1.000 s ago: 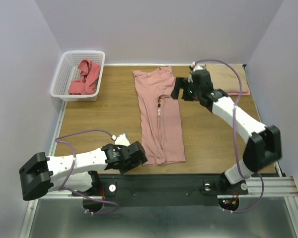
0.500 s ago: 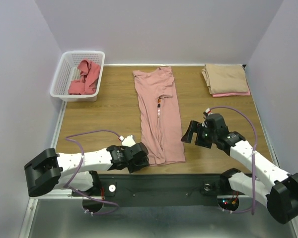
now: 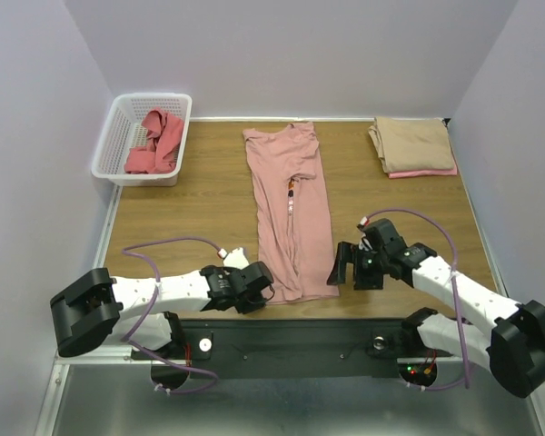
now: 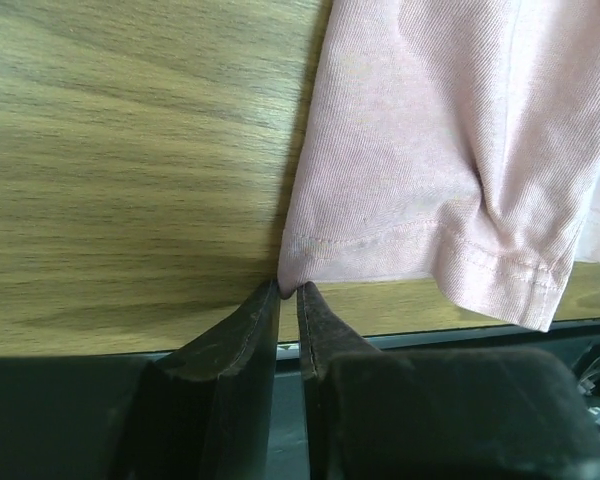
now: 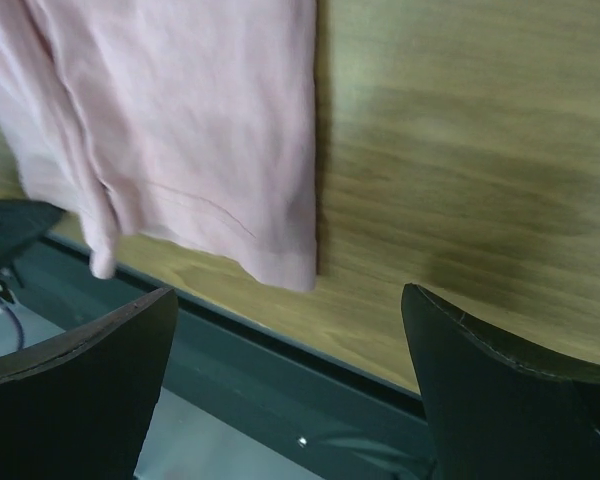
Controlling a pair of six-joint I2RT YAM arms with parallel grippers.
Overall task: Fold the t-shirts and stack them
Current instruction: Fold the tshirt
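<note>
Centrally on the wooden table [image 3: 182, 209]: dusty pink t-shirt [image 3: 293, 213], already narrowed into a long strip. Runs far to near, collar away, hem toward the arm bases (so both near corners within easy reach, one per arm). At the near-left hem corner, left gripper [image 4: 288, 292]: fingers almost together, just a thin slit between, corner of cloth right at the tips. Cannot tell whether any fabric is actually caught. Just right of the near-right hem corner, right gripper [image 5: 288, 300]: spread wide, holding nothing, corner lying slightly to its left and between the fingers' line. Probably calls for a short move inward and down before closing there. Farther out: folded tan tee [image 3: 413, 143] at the far right, coral-red tee [image 3: 159, 141] in the white basket [image 3: 118, 154] at the far left. Compared with a second ago: right gripper down from beside the tan tee to the hem, left gripper nudged in from the left, pink strip unmoved.
</note>
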